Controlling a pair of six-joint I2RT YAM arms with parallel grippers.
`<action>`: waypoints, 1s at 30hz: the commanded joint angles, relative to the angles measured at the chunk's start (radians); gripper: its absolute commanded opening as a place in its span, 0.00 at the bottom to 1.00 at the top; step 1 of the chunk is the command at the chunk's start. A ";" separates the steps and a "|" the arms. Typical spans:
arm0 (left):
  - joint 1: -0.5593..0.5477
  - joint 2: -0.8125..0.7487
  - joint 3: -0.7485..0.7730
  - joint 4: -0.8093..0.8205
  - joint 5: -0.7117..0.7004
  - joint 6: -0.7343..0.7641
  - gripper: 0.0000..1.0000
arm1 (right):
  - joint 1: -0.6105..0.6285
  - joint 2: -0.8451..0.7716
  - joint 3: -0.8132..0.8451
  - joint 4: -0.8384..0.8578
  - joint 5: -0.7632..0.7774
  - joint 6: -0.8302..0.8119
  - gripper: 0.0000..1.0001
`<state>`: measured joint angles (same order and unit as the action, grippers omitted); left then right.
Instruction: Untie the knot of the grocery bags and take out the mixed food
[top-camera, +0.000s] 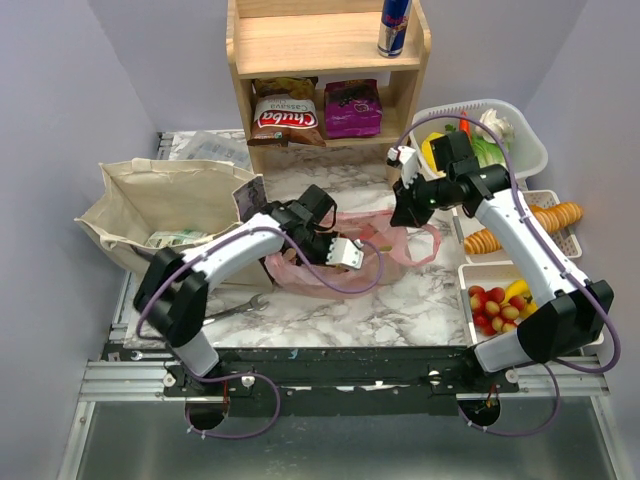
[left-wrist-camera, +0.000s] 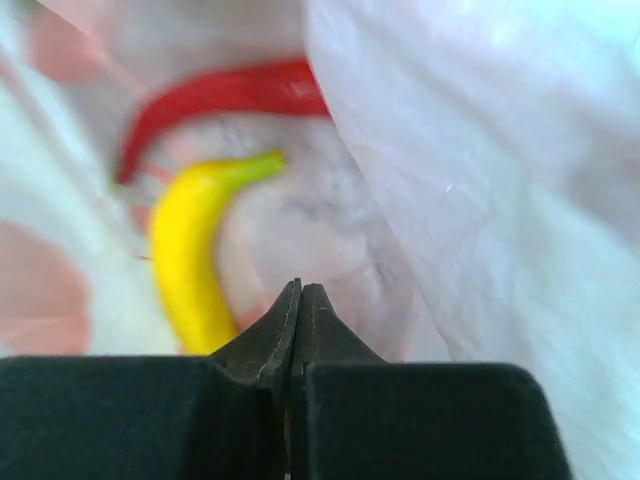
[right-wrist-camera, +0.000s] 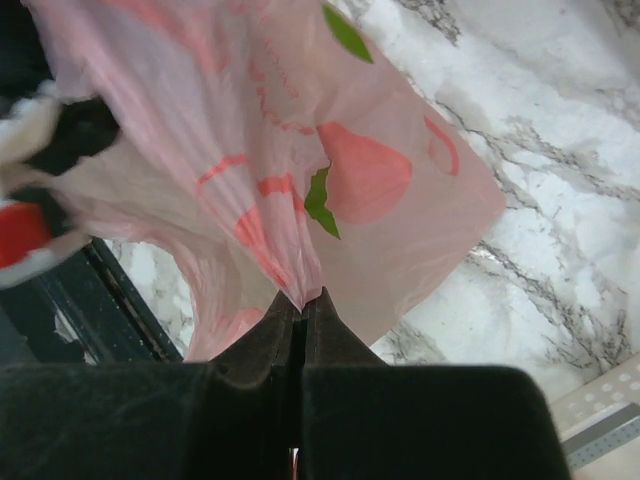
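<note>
The pink grocery bag (top-camera: 385, 250) lies crumpled in the middle of the marble table, its mouth loose. My left gripper (top-camera: 347, 252) reaches into it from the left; in the left wrist view its jaws (left-wrist-camera: 300, 287) are shut with nothing seen between them. Just beyond them, inside the bag, lie a yellow banana (left-wrist-camera: 188, 262) and a red pepper (left-wrist-camera: 225, 97). My right gripper (top-camera: 402, 215) holds the bag's right upper edge, shut on a pinched fold of pink plastic (right-wrist-camera: 300, 292). The beige canvas tote (top-camera: 165, 200) stands open at the left. The knot does not show.
A wooden shelf (top-camera: 330, 60) at the back holds a brown Chuba bag (top-camera: 285, 115), a purple packet (top-camera: 352, 108) and a can (top-camera: 394, 25). White baskets (top-camera: 530, 150) and trays (top-camera: 485, 275) of food line the right side. A metal tool (top-camera: 238, 308) lies near the front left.
</note>
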<state>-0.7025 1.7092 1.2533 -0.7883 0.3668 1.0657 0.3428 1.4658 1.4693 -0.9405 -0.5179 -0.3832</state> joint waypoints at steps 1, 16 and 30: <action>-0.051 -0.212 -0.016 0.145 0.135 -0.150 0.00 | -0.002 -0.015 -0.038 -0.043 -0.085 -0.015 0.01; -0.099 -0.501 -0.115 0.500 0.378 -0.555 0.00 | 0.002 -0.205 -0.127 0.100 -0.165 0.090 0.56; -0.117 -0.390 -0.053 0.073 0.084 -0.162 0.29 | 0.004 -0.156 -0.161 0.014 -0.033 0.012 0.84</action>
<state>-0.8158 1.2251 1.2030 -0.4854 0.6205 0.6621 0.3435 1.2427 1.3697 -0.8543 -0.6468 -0.3012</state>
